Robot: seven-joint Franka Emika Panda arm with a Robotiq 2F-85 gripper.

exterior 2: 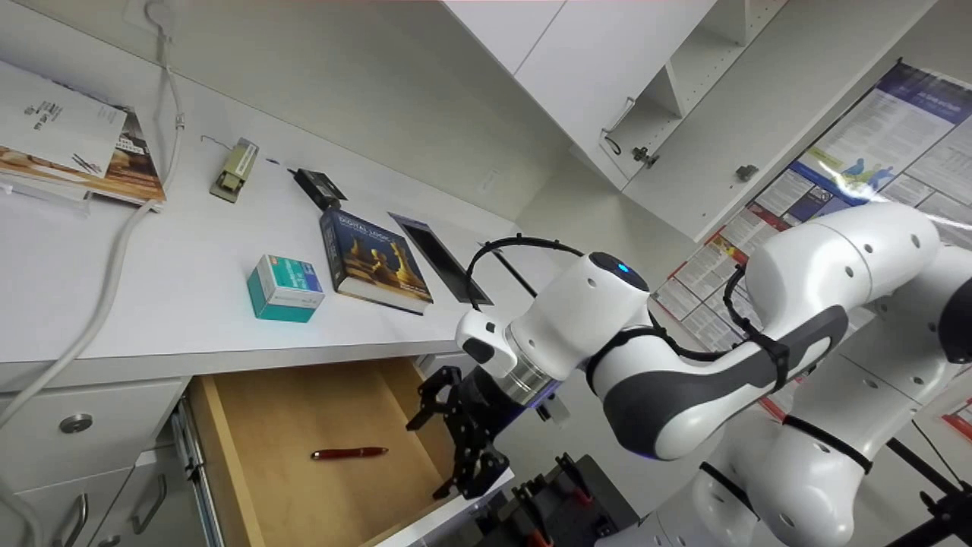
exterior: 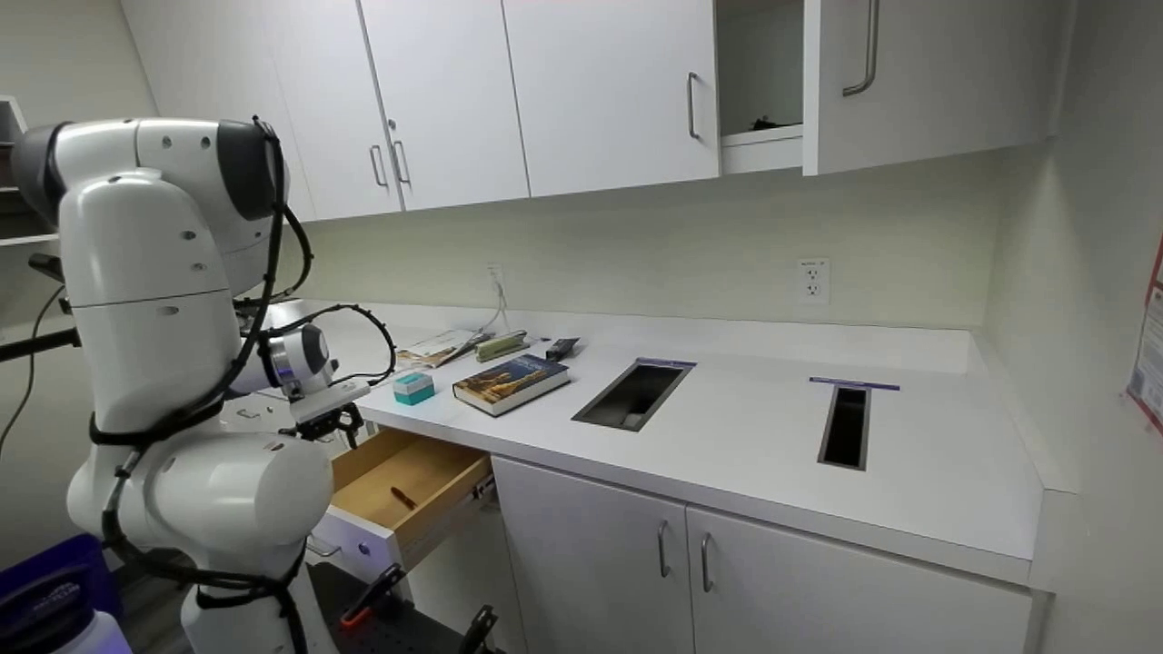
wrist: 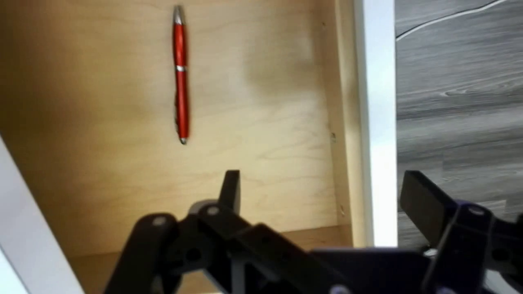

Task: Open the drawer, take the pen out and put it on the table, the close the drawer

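The drawer point(exterior: 363, 549) is pulled out from under the white table point(exterior: 727, 454); its tan wooden inside point(exterior 2: 304, 410) shows in both exterior views. The red pen point(exterior 2: 349, 453) lies on the drawer's floor. It also shows in the wrist view point(wrist: 181, 81), at the upper left, ahead of the fingertips. My gripper point(exterior 2: 427, 460) is open and holds nothing. It hovers over the drawer's front corner. In the wrist view the drawer's white front panel point(wrist: 378, 122) shows between the open fingers point(wrist: 322, 173): one finger is over the inside, the other over the floor outside.
On the table are a thick book point(exterior 2: 376, 258), a teal and white box point(exterior 2: 285, 289), a green stapler-like object point(exterior 2: 234, 171), a black item point(exterior 2: 319, 188) and papers point(exterior 2: 61, 129). A white cable point(exterior 2: 114, 266) runs over the edge. The table has two dark cut-outs point(exterior: 636, 395).
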